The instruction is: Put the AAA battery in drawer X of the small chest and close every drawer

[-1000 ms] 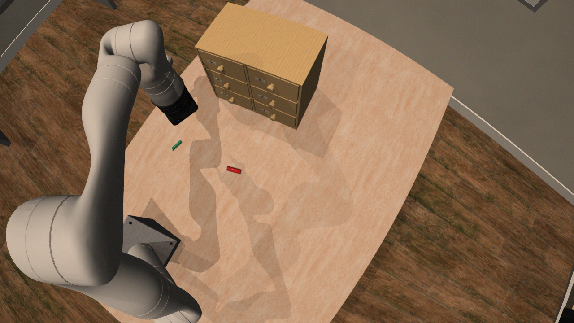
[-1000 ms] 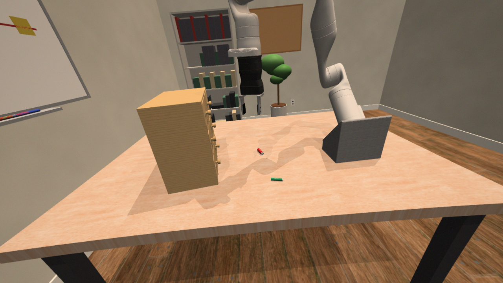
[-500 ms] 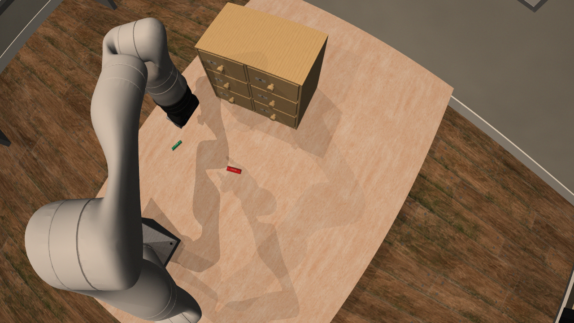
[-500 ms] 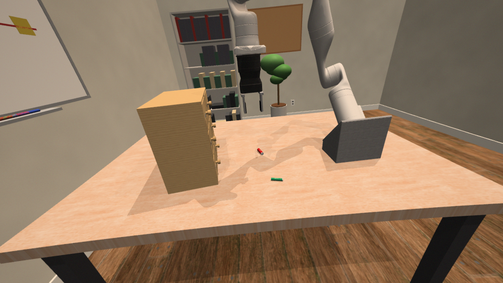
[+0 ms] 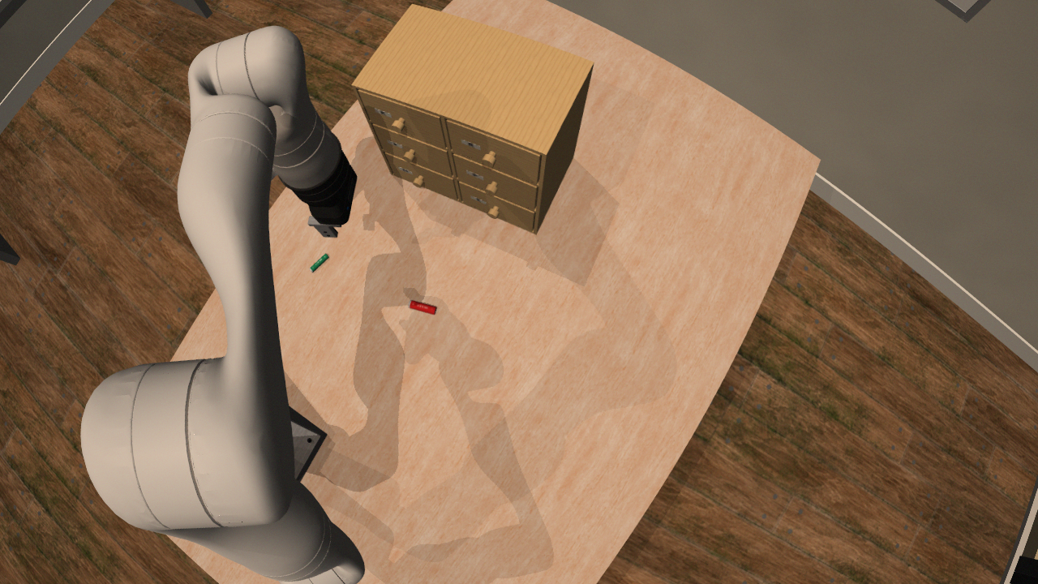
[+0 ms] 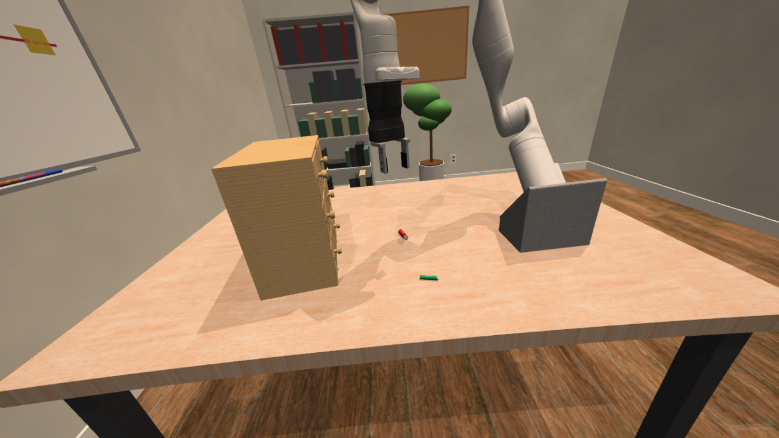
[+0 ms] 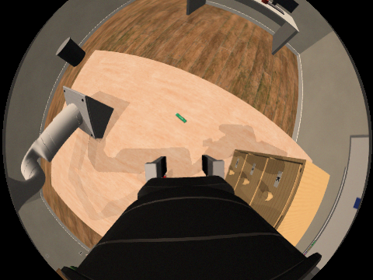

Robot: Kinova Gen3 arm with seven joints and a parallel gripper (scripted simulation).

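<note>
A slim green battery (image 5: pixel 319 262) (image 6: pixel 428 277) (image 7: pixel 180 117) lies flat on the table. A thicker red battery (image 5: pixel 422 307) (image 6: pixel 403 234) lies closer to the middle. The small wooden chest (image 5: pixel 478 72) (image 6: pixel 277 218) (image 7: pixel 311 197) stands upright with two columns of three drawers, all pushed in. Its drawer labels are too small to read. My gripper (image 5: pixel 324 229) (image 6: pixel 394 159) (image 7: pixel 184 162) is open and empty. It hangs high above the table in front of the chest, fingers pointing down. In the wrist view the green battery lies ahead of the fingers, apart from them.
The arm's grey base block (image 5: pixel 308 443) (image 6: pixel 550 218) (image 7: pixel 95 114) stands on the table (image 5: pixel 653 290) (image 6: pixel 218 337), across from the chest. The green battery lies near a table edge. Wooden floor surrounds the table.
</note>
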